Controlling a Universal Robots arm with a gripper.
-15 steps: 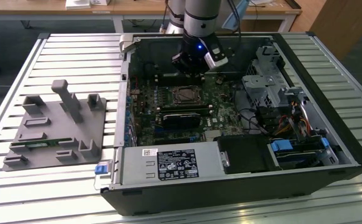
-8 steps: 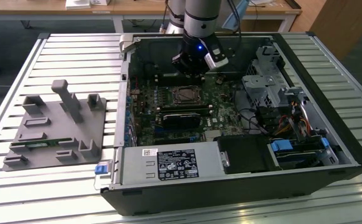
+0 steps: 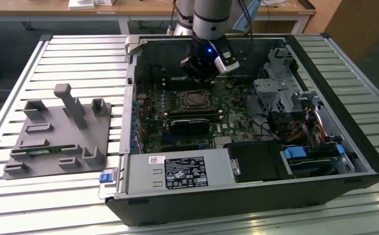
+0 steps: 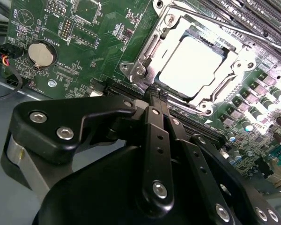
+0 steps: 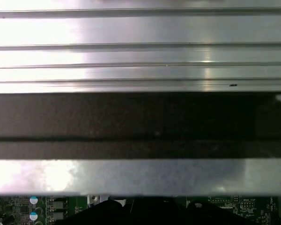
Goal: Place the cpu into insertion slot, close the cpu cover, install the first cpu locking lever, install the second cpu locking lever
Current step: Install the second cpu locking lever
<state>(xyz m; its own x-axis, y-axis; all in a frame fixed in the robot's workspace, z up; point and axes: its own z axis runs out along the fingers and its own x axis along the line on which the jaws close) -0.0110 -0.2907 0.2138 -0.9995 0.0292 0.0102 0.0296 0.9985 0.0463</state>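
In the second wrist view the cpu (image 4: 195, 63), with its pale metal top, lies flat in the insertion slot (image 4: 139, 70). The grey cpu cover (image 4: 236, 58) is down over its edges. My gripper (image 4: 155, 93) is shut, its two black fingers pressed together with nothing seen between them. The tips sit just off the socket's near corner. In the exterior view the gripper (image 3: 200, 78) hangs inside the open case just behind the insertion slot (image 3: 194, 99). I cannot make out how the locking levers stand.
A black card (image 3: 190, 123) lies right in front of the socket. Drive cages and cables (image 3: 284, 95) crowd the exterior view's right, and a power supply (image 3: 176, 171) sits at the front. A grey fixture (image 3: 58, 132) stands on the slatted table at the left. A coin battery (image 4: 40, 55) sits on the board.
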